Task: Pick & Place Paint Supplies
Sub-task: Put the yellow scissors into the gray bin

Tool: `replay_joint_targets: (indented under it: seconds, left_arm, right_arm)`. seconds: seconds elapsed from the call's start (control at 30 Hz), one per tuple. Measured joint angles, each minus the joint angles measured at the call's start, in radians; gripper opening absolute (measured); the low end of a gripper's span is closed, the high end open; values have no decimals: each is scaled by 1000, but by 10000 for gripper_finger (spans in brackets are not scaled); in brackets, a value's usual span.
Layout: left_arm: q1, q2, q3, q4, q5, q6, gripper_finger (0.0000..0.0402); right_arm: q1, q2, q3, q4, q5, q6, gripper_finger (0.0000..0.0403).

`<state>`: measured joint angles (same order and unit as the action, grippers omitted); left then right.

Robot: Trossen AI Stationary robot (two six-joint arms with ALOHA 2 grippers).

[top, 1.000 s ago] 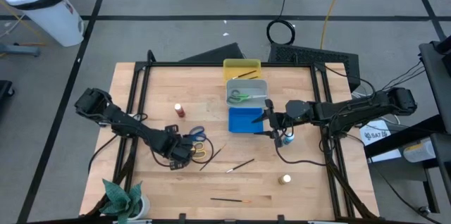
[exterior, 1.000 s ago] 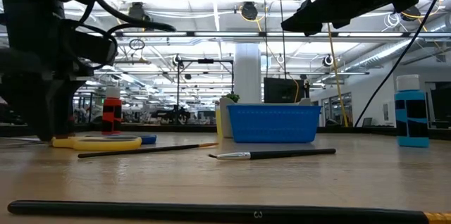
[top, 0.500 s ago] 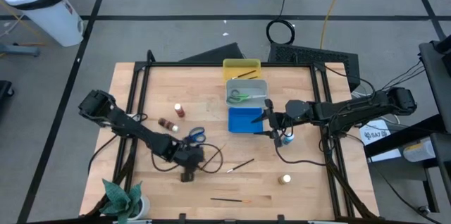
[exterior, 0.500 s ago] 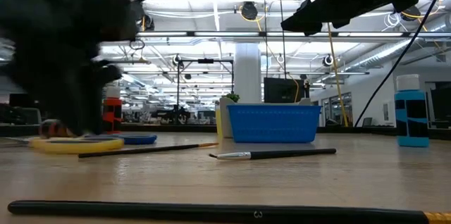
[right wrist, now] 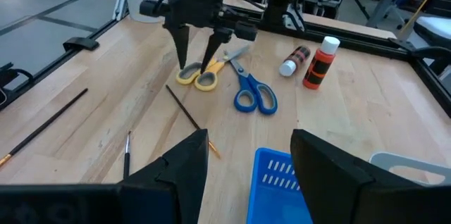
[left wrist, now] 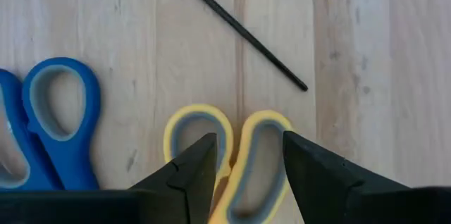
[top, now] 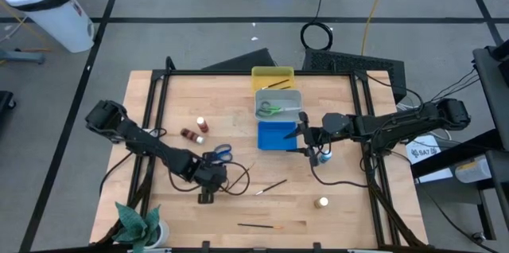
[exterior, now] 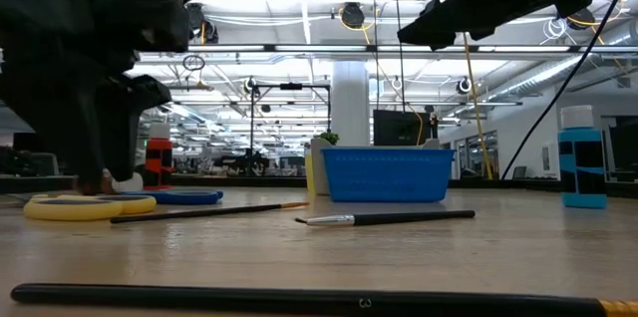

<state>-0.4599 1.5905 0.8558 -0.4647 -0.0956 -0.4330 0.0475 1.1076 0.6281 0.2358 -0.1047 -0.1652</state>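
Note:
My left gripper is open and points down over the yellow scissors, which lie flat on the table. The blue scissors lie beside them. A thin dark brush lies just past the handles. The red bottle stands upright and the brown bottle lies on its side. My right gripper waits open above the blue tray's right edge, next to the blue bottle. The whitish bottle stands near the right front. My left gripper comes from above, pointing down, with one fingertip over each handle loop of the yellow scissors. The scissors lie flat on the wood. I cannot tell whether the tips touch the loops.
The yellow tray, grey tray and blue tray sit in a row at the table's far middle; green scissors lie in the grey one. More brushes lie toward the near edge. A green plant stands at the near left corner.
My left gripper has moved toward the table's right and near edge, ending over the yellow scissors. The arm no longer hides the brown bottle. In the low view the yellow scissors have slid a little to the left along the table.

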Motion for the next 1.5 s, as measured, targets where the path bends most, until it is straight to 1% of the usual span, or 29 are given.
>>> replay_joint_targets:
  seconds: [0.13, 0.3, 0.43, 0.57, 0.63, 0.77, 0.83, 0.87, 0.9, 0.97, 1.0, 1.07, 1.2, 1.33, 1.43, 1.5]
  left_arm:
    - [0, -11, -1, -73, 6, -20, 172]
    - [-1, 25, -27, -28, 26, 1, 172]
    - [1, 75, -52, 45, 35, 24, 172]
    - [2, 114, -47, 37, 25, 24, 167]
    - [6, 123, -46, 35, 33, 10, 145]
    - [18, 122, -46, 38, 56, -22, 66]
    - [33, 120, -47, 46, 83, -58, 59]
    - [42, 121, -48, 50, 89, -75, 34]
    - [47, 121, -47, 54, 93, -82, 22]
    - [51, 119, -38, 86, 141, -71, 8]
    - [51, 115, -32, 104, 141, -61, 3]
    - [54, 85, -16, 103, 135, -38, 2]
    - [49, 17, 22, 131, 68, 28, 1]
    - [50, -26, 34, 109, 7, 54, 1]
    - [46, -47, 36, 121, 0, 51, 5]
    - [44, -54, 39, 70, 9, 31, 11]
  right_arm:
    - [0, 0, 0, 0, 0, 0, 187]
    - [0, 0, 0, -1, 0, 14, 187]
    - [0, 0, 0, -1, 0, 18, 187]
    - [0, 0, 0, 0, 0, 16, 187]
    - [0, 0, 0, 0, 0, 15, 187]
    - [0, 0, 0, 4, 0, 15, 187]
    - [0, 0, 0, 3, 0, 15, 187]
    - [0, 0, 0, 3, 0, 15, 187]
    - [0, 0, 0, 4, 0, 15, 187]
    - [0, 0, 0, 4, 0, 15, 187]
    - [0, 0, 0, 3, 0, 15, 187]
    - [0, 0, 0, 5, 0, 15, 187]
    - [0, 0, -1, 8, 0, 15, 187]
    - [0, 0, -1, 7, 0, 15, 187]
    - [0, 0, -1, 9, 0, 15, 187]
    - [0, 0, -1, 8, 0, 20, 187]
